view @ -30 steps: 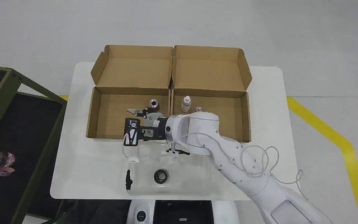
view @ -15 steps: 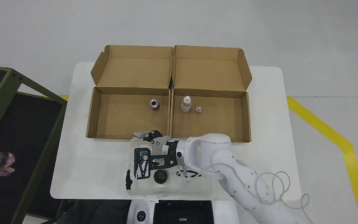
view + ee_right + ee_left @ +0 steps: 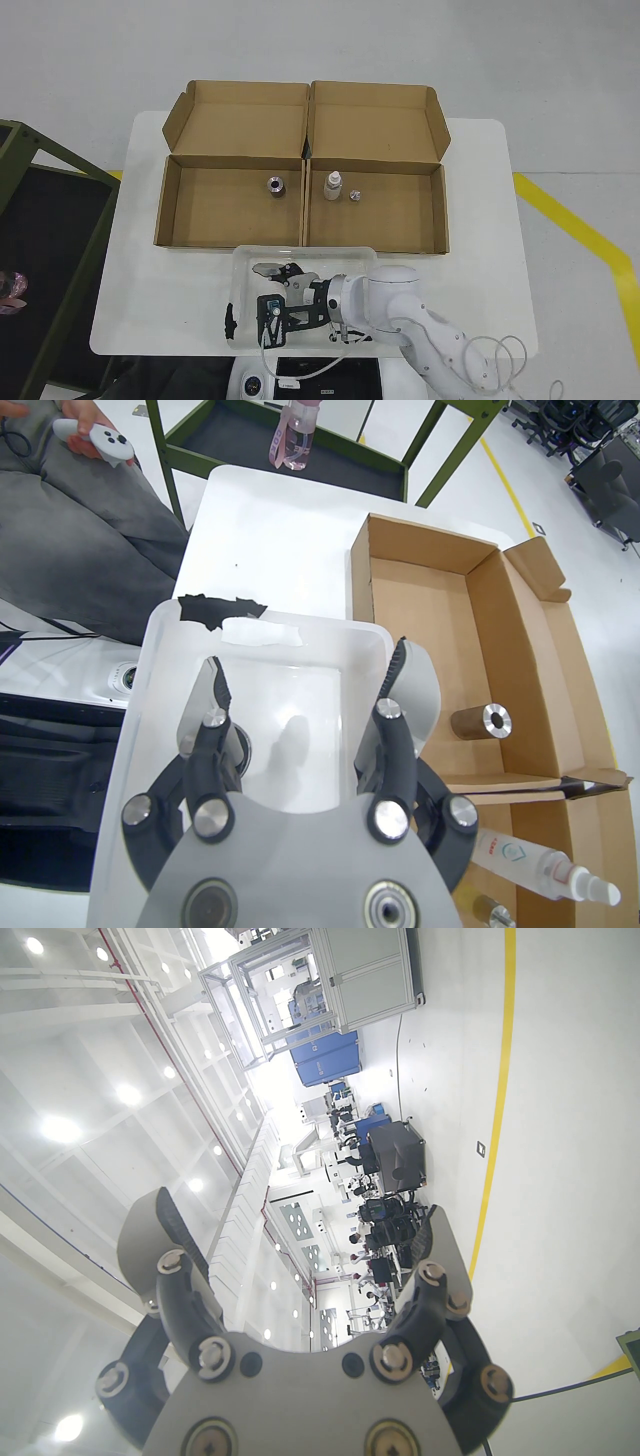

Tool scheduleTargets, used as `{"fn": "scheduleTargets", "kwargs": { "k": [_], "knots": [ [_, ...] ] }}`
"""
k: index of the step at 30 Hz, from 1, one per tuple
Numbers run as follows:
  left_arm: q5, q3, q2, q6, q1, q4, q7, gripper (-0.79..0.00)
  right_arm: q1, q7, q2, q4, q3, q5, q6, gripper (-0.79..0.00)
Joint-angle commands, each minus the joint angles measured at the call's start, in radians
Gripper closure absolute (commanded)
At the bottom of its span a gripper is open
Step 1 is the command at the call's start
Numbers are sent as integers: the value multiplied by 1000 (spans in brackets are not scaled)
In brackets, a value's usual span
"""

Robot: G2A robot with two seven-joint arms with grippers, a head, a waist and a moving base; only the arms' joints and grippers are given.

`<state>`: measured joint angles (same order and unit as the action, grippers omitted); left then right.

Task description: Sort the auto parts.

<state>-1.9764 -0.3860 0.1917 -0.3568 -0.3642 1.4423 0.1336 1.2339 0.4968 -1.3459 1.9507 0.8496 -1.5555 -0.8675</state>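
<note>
So I was standing near the white table [image 3: 150, 300], and here's what I saw. The right gripper [image 3: 307, 680] hung just above the clear plastic bin [image 3: 150, 640] at the near edge of the table. It was tilted only slightly downward over the bin, prongs spread wide with nothing between them. Tucked behind one of its fingers [image 3: 218, 687] was a dark round part [image 3: 243, 745] on the bin floor. It was mostly hidden, so all I could make out was a dark ring shape. The finger looked close to it, but I honestly couldn't tell if they touched. The bin's rim had a scrap of black tape [image 3: 215, 610] and a strip of white tape [image 3: 262, 635] stuck on it.

Behind the bin sat two open boxes side by side, lids folded back. The left brown cardboard box [image 3: 210, 210] held a short metal cylinder with a hole in its end [image 3: 272, 184], over near the wall shared with its neighbour. The right brown cardboard box [image 3: 400, 215] had a white bottle with a nozzle cap [image 3: 332, 185] and, just beside it, a small metal stud [image 3: 353, 196].

The left gripper [image 3: 300, 1213] was aimed roughly level across the hall, well away from the table. It was splayed apart too and carrying nothing.

Off to the side, a pink water bottle [image 3: 292, 437] stood on a green-framed cart [image 3: 280, 470].
</note>
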Motion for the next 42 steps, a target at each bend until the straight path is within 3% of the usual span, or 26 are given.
{"fn": "scheduleTargets", "kwargs": {
  "k": [1, 22, 42],
  "knots": [
    [0, 0, 0, 0, 0, 0, 0, -785, 12, -4, 5, 0, 4, -6, -3, -554],
    [0, 0, 0, 0, 0, 0, 0, -785, 57, 4, 40, -62, 2, -20, -51, -563],
    [0, 0, 0, 0, 0, 0, 0, -785, -2, 28, 45, -158, -44, 6, -30, -536]
  ]
}}
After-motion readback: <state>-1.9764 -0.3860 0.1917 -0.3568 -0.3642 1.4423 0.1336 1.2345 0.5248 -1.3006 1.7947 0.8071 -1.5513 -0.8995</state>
